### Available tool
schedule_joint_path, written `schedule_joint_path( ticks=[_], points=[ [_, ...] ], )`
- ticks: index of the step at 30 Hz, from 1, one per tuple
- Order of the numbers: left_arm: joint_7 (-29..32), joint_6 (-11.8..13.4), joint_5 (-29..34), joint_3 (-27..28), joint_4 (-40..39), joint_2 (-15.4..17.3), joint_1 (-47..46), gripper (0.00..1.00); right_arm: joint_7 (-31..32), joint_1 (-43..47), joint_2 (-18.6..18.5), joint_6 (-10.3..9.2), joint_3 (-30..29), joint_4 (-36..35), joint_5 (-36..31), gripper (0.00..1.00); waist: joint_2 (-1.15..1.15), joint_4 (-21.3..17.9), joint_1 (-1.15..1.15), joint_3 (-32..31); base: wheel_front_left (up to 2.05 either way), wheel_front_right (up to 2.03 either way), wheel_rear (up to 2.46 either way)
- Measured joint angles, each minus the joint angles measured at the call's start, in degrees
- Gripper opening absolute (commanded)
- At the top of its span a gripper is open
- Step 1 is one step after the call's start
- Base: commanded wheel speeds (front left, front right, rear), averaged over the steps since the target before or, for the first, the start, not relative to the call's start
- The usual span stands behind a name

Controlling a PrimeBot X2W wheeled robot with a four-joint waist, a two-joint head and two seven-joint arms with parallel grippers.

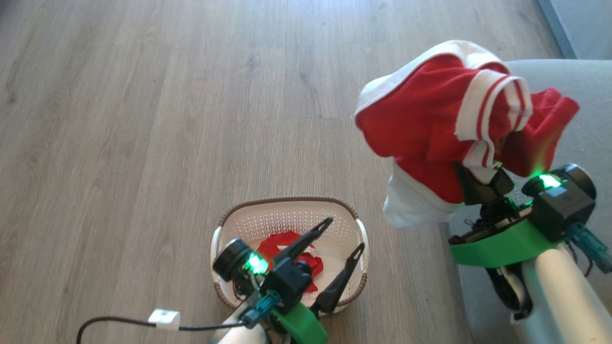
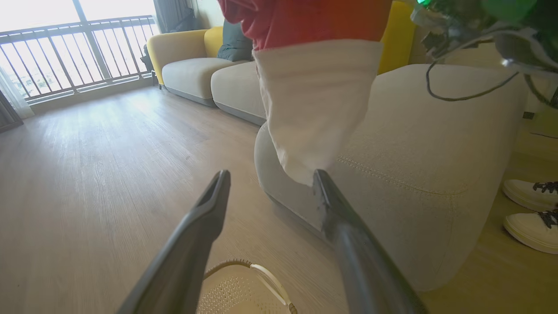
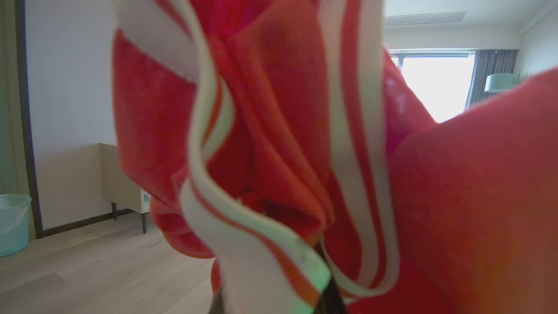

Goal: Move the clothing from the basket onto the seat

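Observation:
A red garment with white red-striped trim [image 1: 430, 124] hangs bunched from my right gripper [image 1: 485, 180], which is shut on it, above the floor beside the grey seat's [image 1: 573, 81] rounded edge. In the right wrist view the garment [image 3: 279, 152] covers the fingers. The cream basket [image 1: 287, 208] stands on the floor at the bottom centre, with red shorts [image 1: 284, 243] crumpled inside. My left gripper [image 1: 345, 234] hovers open over the basket, holding nothing. In the left wrist view the open left gripper [image 2: 271, 174] points toward the hanging garment [image 2: 314, 96] and the seat [image 2: 414, 144], with the basket rim [image 2: 244, 264] below.
Wooden floor [image 1: 167, 119] spreads left of and beyond the basket. A black cable with a white tag [image 1: 164, 319] trails at the lower left. A person's white shoes [image 2: 529, 194] stand right of the seat. A yellow-backed sofa [image 2: 187, 56] and a balcony railing [image 2: 65, 56] lie further off.

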Motion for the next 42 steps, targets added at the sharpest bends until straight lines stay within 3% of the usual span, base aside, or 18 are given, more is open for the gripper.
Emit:
schedule_joint_path(
  ticks=[10, 24, 31, 42],
  points=[
    [0.0, -2.0, -0.4, 3.6, 3.2, 0.0, 3.2, 1.0, 0.0, 1.9, 0.0, 0.0, -3.7, -0.5, 0.0, 0.0, 0.0, -0.9, 0.0, 0.2, 0.0, 0.0, 0.0],
    [0.0, -2.5, 0.0, 5.5, 3.8, 0.0, 4.8, 1.0, 0.0, 3.4, 0.2, 0.0, -6.1, 0.3, -0.3, 0.0, 0.0, -3.6, 0.0, 0.1, 0.0, 0.0, 0.0],
    [0.0, -2.5, 0.0, 5.4, 3.5, 0.0, 4.9, 1.0, 0.0, 3.5, 0.3, 0.0, -7.4, 0.5, -0.5, 0.0, 0.0, -7.9, 0.0, 0.4, 0.0, 0.0, 0.0],
    [0.0, -2.2, 0.5, 5.7, 2.3, 0.0, 4.9, 1.0, 0.0, 3.6, 0.7, 0.0, -9.6, 1.1, -0.7, 0.0, 0.0, -18.6, 0.0, 1.2, 0.0, 0.0, 0.0]
  ],
)
